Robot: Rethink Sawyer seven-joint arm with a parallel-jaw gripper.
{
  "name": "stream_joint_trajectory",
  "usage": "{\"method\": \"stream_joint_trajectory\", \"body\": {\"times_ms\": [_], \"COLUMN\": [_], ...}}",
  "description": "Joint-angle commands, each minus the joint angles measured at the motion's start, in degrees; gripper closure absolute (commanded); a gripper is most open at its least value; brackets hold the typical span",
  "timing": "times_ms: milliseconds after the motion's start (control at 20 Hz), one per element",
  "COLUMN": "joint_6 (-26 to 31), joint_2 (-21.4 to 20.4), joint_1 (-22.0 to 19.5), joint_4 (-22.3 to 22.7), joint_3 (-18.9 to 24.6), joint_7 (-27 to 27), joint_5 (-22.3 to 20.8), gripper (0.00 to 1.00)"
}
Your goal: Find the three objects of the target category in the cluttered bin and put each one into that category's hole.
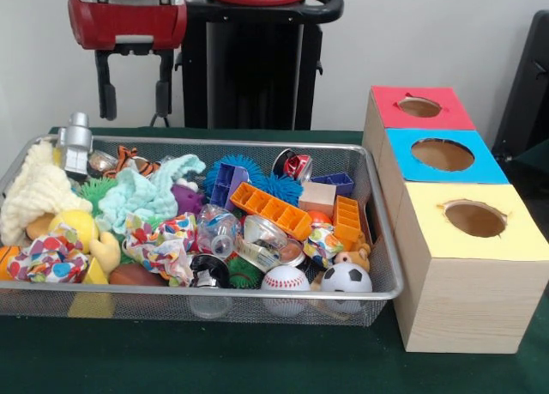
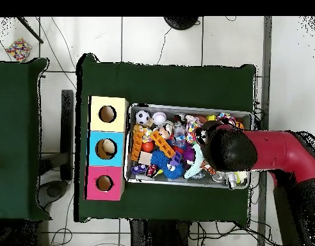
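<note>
dotted paper wads (image 1: 163, 244) in mesh bin (image 1: 388, 278).

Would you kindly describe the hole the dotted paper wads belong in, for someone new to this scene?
Beside the wire basket stands a row of three wooden boxes. The hole is the round cut-out in the box nearest the front camera. That box alone has a yellow top; the others are blue and red.

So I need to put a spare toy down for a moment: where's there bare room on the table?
Bare green cloth runs along the table edge in front of the bin, up to the yellow-topped box. In the overhead view, more lies bare on that same side of the bin. Inside the bin it is packed, and the boxes sit close against its end, so there is no room there.
</note>
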Motion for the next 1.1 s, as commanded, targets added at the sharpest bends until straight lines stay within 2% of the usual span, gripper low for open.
{"method": "stream_joint_trajectory", "body": {"times_ms": [50, 250, 400, 1100], "joint_6": [7.22, 7.78, 6.17, 4.61], "joint_2": [-0.18, 1.59, 4.11, 11.37], "joint_1": [1.72, 3.33, 4.38, 7.31], "joint_4": [-1.91, -3.44, -3.96, -9.14], "joint_3": [-1.39, -2.30, -3.00, -5.93], "joint_7": [-1.04, 0.77, 1.72, 1.85], "joint_5": [0.49, 0.83, 0.51, -1.44], "gripper": [0.00, 0.00, 0.00, 0.00]}}
